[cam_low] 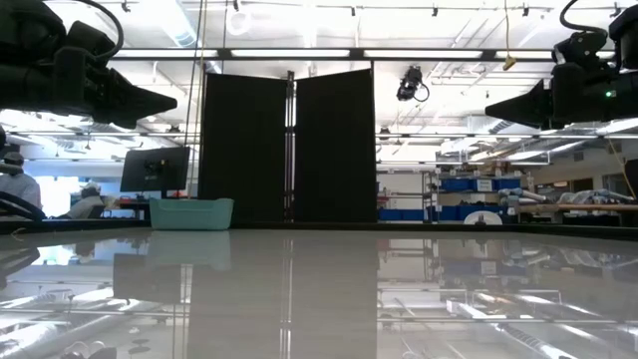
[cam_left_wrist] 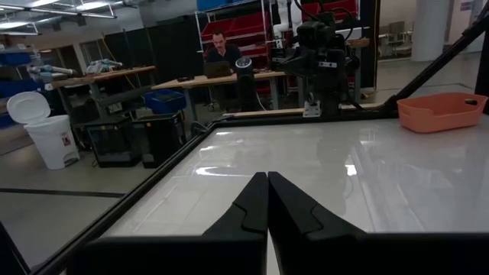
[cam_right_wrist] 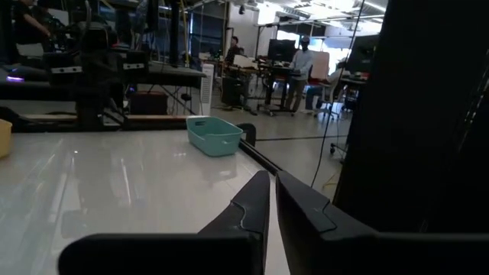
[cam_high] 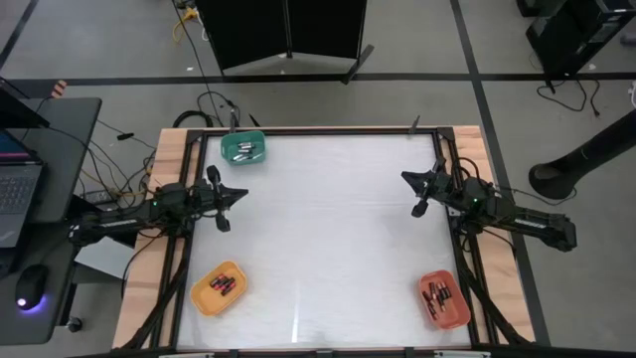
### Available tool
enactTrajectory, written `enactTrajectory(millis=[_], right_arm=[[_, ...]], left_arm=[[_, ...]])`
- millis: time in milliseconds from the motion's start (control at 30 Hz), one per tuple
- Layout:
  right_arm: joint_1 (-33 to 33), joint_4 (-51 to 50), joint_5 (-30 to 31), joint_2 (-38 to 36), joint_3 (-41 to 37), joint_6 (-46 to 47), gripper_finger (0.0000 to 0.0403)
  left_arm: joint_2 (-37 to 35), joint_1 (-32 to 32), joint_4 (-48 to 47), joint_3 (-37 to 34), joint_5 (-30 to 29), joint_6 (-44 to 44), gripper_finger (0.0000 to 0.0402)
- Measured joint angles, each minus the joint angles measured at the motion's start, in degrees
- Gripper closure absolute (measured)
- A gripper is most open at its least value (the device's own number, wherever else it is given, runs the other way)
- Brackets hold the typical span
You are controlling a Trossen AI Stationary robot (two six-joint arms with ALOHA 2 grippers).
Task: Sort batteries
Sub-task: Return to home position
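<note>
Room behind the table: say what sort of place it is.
Probably a robotics lab or workshop: shelves of blue bins, a person seated at a workbench, and red storage racks.

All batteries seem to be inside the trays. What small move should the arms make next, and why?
Probably just park at the table's sides: left gripper and right gripper are shut and empty, and batteries show only in the green tray, yellow tray and orange tray.
</note>
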Motion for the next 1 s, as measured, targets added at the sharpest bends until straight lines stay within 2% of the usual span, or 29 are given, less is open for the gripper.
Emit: enactTrajectory(millis=[1000], right_arm=[[0.00, 0.00, 0.00, 0.02, 0.00, 0.00, 0.0369]], left_arm=[[0.00, 0.00, 0.00, 0.00, 0.00, 0.00, 0.0389]])
